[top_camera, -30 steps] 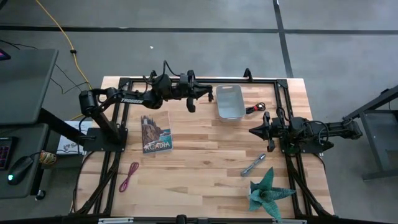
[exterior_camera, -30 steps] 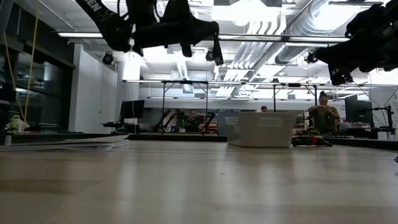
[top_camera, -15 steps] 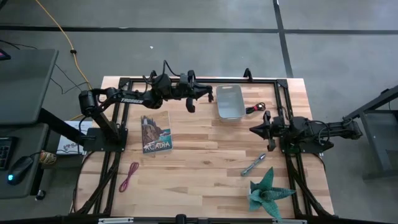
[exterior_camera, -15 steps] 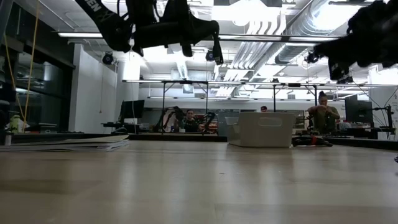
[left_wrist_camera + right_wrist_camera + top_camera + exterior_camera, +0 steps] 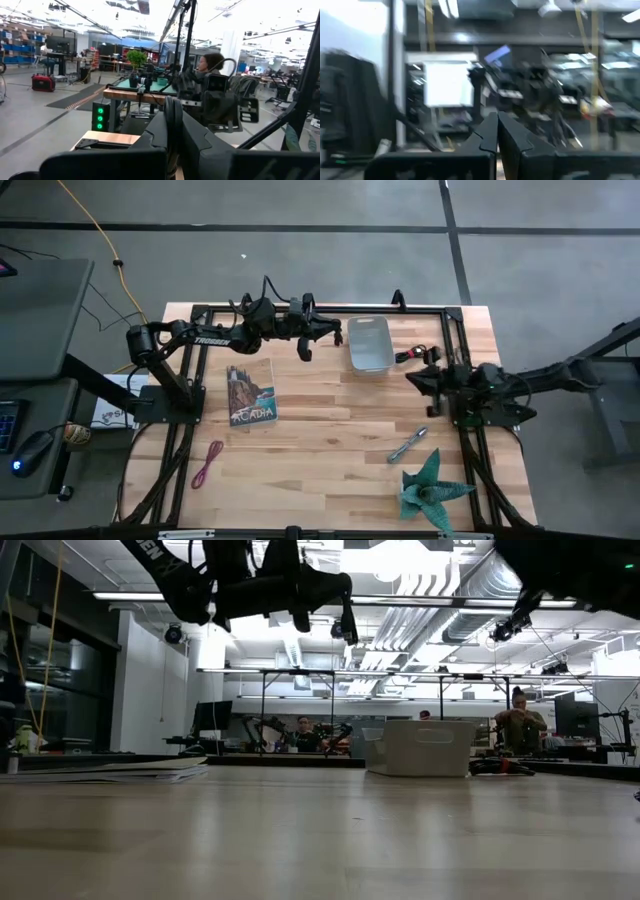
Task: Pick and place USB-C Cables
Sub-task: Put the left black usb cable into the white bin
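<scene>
The red-and-black cable [image 5: 412, 354] lies coiled on the table just right of the clear bin [image 5: 370, 343], and shows low beside the bin in the low view [image 5: 500, 766]. The maroon-pink cable [image 5: 207, 463] lies near the table's near-left corner. Thin black cables show on the floor at the far left in the high view. My right gripper [image 5: 411, 378] [image 5: 497, 131] is shut, hovering above the table a little nearer than the red-and-black cable. My left gripper [image 5: 338, 330] [image 5: 170, 125] is shut and held high, just left of the bin.
A book [image 5: 250, 392] lies at left centre, a metal tool [image 5: 407, 444] lies near my right arm, and a green spiky plant figure [image 5: 432, 488] sits at the near right. A long yellow cord [image 5: 95, 230] runs on the floor beyond the table. People sit in the room behind.
My right gripper has moved toward the table's far edge, closer to the red-and-black cable, and has risen, so it shows higher in the low view. My left arm and all the cables have kept still.
</scene>
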{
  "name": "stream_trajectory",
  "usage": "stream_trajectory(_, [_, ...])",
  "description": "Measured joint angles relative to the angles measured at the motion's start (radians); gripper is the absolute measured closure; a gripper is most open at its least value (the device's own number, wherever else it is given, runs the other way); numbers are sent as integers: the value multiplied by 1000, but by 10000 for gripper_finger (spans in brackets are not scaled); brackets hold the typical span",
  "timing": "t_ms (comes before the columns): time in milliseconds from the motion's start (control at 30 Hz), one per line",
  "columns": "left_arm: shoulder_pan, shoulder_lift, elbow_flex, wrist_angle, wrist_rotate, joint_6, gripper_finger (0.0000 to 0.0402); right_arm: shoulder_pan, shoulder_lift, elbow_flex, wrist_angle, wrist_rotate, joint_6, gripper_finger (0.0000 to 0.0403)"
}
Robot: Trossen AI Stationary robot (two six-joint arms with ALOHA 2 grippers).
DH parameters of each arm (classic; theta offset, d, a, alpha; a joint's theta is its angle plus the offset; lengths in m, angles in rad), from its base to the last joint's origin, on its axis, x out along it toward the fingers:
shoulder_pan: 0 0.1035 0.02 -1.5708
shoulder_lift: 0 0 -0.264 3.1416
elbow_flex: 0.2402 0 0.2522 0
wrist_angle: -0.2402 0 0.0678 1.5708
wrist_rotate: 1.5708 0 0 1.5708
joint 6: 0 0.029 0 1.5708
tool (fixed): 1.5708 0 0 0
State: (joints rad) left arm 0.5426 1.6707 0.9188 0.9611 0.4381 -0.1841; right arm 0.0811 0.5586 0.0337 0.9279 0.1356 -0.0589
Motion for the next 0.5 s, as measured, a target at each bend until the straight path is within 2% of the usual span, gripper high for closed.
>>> stream_trajectory(133, [0,0,0,0,1,0,401,-36,237,103,18,104,55,401])
stream_trajectory(267, [0,0,0,0,22,-19,401,-96,434,238,-65,87,101,376])
stream_trajectory(367, [-2,0,0,0,63,-23,401,-134,554,349,-142,72,103,332])
stream_trajectory(500, [-16,0,0,0,66,-23,401,-176,681,480,-192,80,95,256])
